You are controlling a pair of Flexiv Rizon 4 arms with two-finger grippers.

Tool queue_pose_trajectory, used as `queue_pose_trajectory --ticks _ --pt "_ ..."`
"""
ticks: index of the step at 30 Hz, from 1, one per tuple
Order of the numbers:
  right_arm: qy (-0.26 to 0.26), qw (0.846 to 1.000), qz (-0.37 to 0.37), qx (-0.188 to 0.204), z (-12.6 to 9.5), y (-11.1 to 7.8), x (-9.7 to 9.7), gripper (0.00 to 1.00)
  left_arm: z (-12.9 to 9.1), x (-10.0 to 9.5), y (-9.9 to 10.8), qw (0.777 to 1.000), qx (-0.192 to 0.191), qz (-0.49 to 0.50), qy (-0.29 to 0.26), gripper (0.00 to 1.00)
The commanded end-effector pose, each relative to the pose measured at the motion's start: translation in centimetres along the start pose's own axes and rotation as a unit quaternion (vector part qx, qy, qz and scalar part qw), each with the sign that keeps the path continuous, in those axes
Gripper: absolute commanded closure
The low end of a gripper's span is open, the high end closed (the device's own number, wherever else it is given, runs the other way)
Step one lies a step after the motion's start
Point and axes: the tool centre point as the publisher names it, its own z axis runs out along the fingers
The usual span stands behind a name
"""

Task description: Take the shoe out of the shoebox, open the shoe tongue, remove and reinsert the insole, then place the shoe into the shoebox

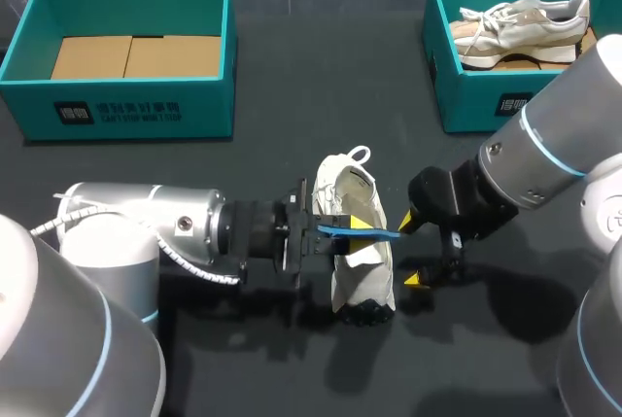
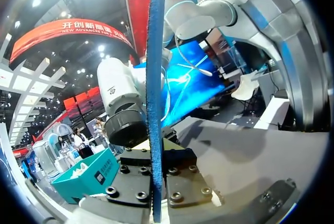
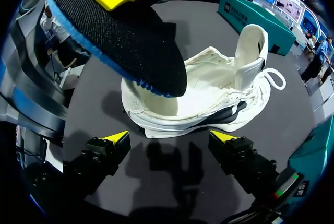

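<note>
A white shoe (image 1: 358, 247) (image 3: 214, 96) rests on the dark table between my two arms, toe end with a lace loop pointing away, opening upward. My left gripper (image 1: 342, 228) (image 2: 155, 185) is shut on a blue-edged, black-topped insole (image 1: 374, 232) (image 2: 155, 88) (image 3: 122, 41), holding it just above the shoe and reaching toward my right arm. My right gripper (image 1: 412, 250) (image 3: 169, 138) stands open right of the shoe. The insole's free end hangs above and ahead of its fingers, and the shoe's side lies just ahead of them.
An empty teal shoebox (image 1: 29, 18) with a cardboard floor stands at the back left. A second teal shoebox (image 1: 442, 57) at the back right holds another pale sneaker (image 1: 525, 23). My two arms crowd the table's middle.
</note>
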Motion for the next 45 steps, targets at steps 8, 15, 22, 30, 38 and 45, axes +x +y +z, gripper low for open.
queue_pose_trajectory --ticks 8,15,22,30,38,45 --pt "-0.002 1.0 0.0 0.0 0.1 0.0 0.2 0.0 1.8 -0.5 1.6 1.0 -0.007 -0.009 -0.006 1.0" --pt "-0.002 1.0 0.0 0.0 0.1 0.0 0.2 0.0 1.7 -0.8 2.8 1.0 -0.017 -0.017 -0.01 1.0" --pt "-0.002 1.0 0.0 0.0 0.1 0.0 0.2 0.0 1.4 -1.2 3.5 0.999 -0.028 -0.023 -0.013 1.0" --pt "-0.002 1.0 0.0 0.0 0.1 0.0 0.2 0.0 0.8 -0.9 4.0 0.999 -0.035 -0.025 -0.012 1.0" --pt "-0.002 1.0 0.0 0.0 0.1 0.0 0.2 0.0 0.2 -0.4 4.3 0.999 -0.036 -0.014 -0.003 1.0" --pt "-0.002 1.0 0.0 0.0 0.1 0.0 0.2 0.0 -0.2 -0.4 5.0 0.999 -0.037 -0.009 -0.006 1.0"
